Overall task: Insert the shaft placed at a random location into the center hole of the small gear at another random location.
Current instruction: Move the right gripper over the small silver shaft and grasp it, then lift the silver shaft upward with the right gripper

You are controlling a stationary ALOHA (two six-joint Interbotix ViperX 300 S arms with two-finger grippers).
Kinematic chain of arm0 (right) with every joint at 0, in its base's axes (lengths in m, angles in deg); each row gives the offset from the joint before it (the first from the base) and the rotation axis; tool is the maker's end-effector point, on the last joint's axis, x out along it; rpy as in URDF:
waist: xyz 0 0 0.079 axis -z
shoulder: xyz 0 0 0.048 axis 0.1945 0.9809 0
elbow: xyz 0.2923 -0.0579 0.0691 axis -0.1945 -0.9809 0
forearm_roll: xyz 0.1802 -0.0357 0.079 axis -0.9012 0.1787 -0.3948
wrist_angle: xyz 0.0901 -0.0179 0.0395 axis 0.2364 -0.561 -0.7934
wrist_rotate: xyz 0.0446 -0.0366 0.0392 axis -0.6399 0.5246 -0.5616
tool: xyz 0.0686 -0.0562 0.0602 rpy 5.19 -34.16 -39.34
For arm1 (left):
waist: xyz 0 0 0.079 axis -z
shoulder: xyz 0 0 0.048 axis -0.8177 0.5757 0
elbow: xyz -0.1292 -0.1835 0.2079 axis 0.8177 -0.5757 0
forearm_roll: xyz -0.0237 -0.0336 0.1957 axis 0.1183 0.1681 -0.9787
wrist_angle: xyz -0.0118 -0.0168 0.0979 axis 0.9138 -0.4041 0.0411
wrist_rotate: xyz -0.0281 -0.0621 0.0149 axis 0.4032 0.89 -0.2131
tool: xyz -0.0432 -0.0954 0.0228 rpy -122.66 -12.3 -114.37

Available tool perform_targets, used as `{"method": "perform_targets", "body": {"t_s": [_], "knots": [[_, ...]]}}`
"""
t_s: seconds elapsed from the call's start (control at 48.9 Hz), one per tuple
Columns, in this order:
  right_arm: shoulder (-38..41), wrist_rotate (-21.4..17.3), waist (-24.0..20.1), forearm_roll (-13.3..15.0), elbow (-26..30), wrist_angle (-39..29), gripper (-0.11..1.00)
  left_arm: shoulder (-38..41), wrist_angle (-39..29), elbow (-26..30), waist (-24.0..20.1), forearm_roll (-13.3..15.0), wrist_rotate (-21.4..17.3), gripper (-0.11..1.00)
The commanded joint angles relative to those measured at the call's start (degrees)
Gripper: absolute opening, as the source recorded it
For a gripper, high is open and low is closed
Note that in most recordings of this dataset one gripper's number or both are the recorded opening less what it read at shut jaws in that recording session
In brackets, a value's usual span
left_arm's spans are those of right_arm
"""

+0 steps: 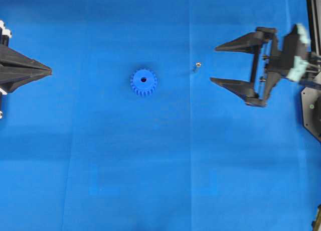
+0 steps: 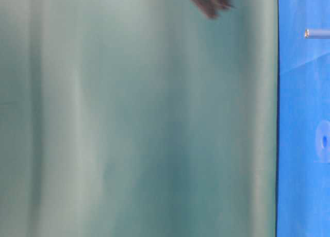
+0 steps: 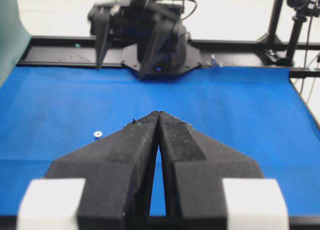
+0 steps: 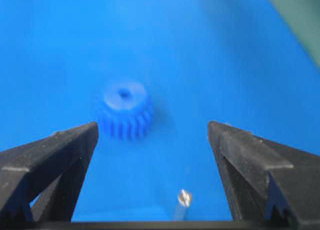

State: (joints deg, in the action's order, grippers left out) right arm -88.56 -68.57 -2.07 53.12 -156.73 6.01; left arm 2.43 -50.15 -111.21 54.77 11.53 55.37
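While spread wide, right claw point(image 1: 215, 64) faces the nearby shaft point(image 1: 197, 66).

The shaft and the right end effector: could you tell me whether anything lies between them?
Nothing visible does. The shaft stands alone on bare blue cloth, ahead of the open right end effector, with the small gear farther beyond.

Quick count: one small gear point(image 1: 144, 82) sitting on the blue mat point(image 1: 160, 181), with one center hole point(image 1: 143, 80) in its hub. One shaft point(image 1: 197, 66), just off to the right of the gear in the overhead view. Two grippers total: left gripper point(image 1: 49, 70) and right gripper point(image 1: 214, 64), one on each side of the gear.
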Motion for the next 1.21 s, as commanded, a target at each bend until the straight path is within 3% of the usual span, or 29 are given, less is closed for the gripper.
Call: {"method": "perform_targets", "body": {"t_s": [0.0, 0.368, 0.798, 0.88, 1.085, 1.187], "knots": [[5.4, 0.1, 0.3, -1.1, 0.7, 4.5, 0.86, 0.2, 0.5, 0.4, 0.0, -0.2, 0.1, 0.00], [24.0, 0.0, 0.3, -7.1, 3.6, 14.9, 0.86, 0.3, 0.5, -0.2, -0.4, -0.2, 0.1, 0.00], [27.5, 0.0, 0.5, -9.1, 4.7, 15.5, 0.82, 0.2, 0.5, -0.5, -0.4, -0.2, 0.1, 0.00], [27.5, 0.0, 0.5, -9.1, 4.7, 16.2, 0.70, 0.2, 0.5, -0.5, -0.4, -0.2, 0.2, 0.00], [27.5, 0.1, 0.6, -9.1, 4.6, 15.6, 0.14, 0.2, 0.5, -0.6, -0.4, -0.2, 0.2, 0.00], [27.4, 0.1, 0.6, -9.1, 4.7, 14.9, 0.02, 0.2, 0.5, -0.5, -0.4, -0.2, 0.2, 0.00]]}}
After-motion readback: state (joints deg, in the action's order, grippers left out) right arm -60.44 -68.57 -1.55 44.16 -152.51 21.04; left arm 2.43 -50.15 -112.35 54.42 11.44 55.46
